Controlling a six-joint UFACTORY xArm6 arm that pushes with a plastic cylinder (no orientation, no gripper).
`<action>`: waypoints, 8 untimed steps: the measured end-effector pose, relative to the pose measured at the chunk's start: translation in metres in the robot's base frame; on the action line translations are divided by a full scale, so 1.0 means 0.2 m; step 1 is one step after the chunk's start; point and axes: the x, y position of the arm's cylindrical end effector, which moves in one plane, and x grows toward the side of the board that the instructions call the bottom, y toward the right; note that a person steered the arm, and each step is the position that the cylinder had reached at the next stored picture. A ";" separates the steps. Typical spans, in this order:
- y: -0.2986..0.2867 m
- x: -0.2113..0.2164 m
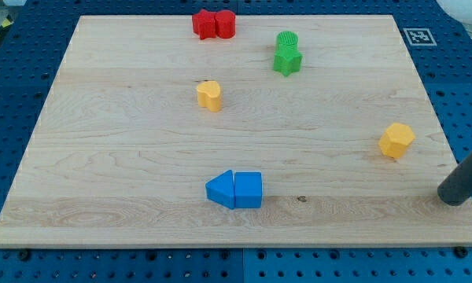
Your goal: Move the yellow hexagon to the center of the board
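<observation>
Blue pegboard all around, with a pale wooden board (141, 157) sitting on top as the work surface. The yellow hexagon (396, 140) is way over by the board's right edge, about halfway down it, so nowhere near the middle yet. The rod comes in from the view's right, and its tip (454, 196) is down near the bottom right corner, below and to the right of the hexagon, not touching it.

So I'd say we're at the approach step, nothing pushed yet. The tip looks to be on the far side of the block from the centre, which is roughly what you want. To me the next move is to line up behind the hexagon, on its right side, then shove it left toward the middle. The path looks pretty open.

Other stuff on the board: a second yellow block (209, 95), more of a rounded shape, left of centre toward the top edge, so don't mix those two up. Two red blocks (213, 23) touching at the top edge, two green blocks (286, 53) touching just right of them, and two blue blocks (235, 189) side by side near the bottom edge.

No claw on this arm at all, just a plain rod, so nothing opens or closes and it's holding nothing.
</observation>
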 end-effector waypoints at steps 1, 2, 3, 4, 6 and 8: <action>0.04 0.00; 0.07 0.00; 0.10 -0.11; 0.10 -0.27; -0.34 -0.35; -0.41 -0.63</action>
